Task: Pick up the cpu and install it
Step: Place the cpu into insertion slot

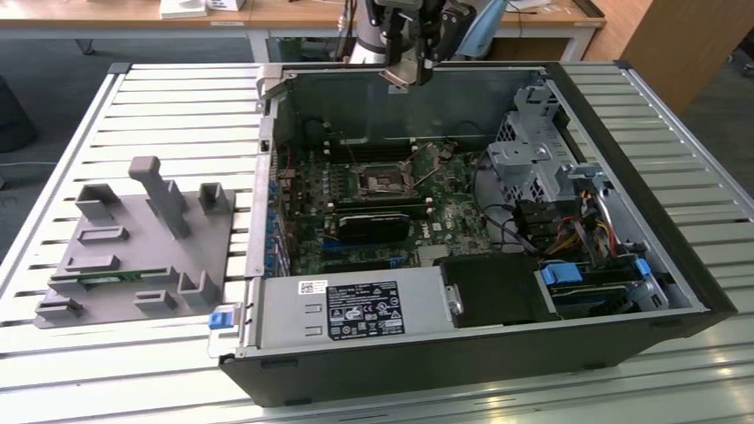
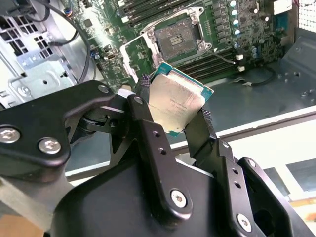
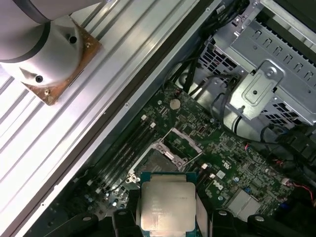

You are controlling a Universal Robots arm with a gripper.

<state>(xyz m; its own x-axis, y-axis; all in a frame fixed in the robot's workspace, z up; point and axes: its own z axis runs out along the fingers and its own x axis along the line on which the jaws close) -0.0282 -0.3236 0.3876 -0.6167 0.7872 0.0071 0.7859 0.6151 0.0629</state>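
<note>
The gripper (image 2: 174,100) is pinching the cpu (image 3: 168,206) by two opposite edges between its matte black fingers (image 2: 148,123). It is holding the flat square chip, with its brushed silver lid and thin pale rim, tilted in the air over the open black case (image 1: 659,265). Beneath it, the square socket (image 2: 175,37) is showing a dark centre inside a bright metal frame on the green motherboard (image 1: 460,221). The case is lying on a slatted metal bench (image 1: 177,97), beside a grey moulded tray (image 1: 118,256).

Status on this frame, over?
Arm's gripper shut on the cpu. Chip held above the open case, not seated. The socket uncovered, nothing blocking it.
</note>
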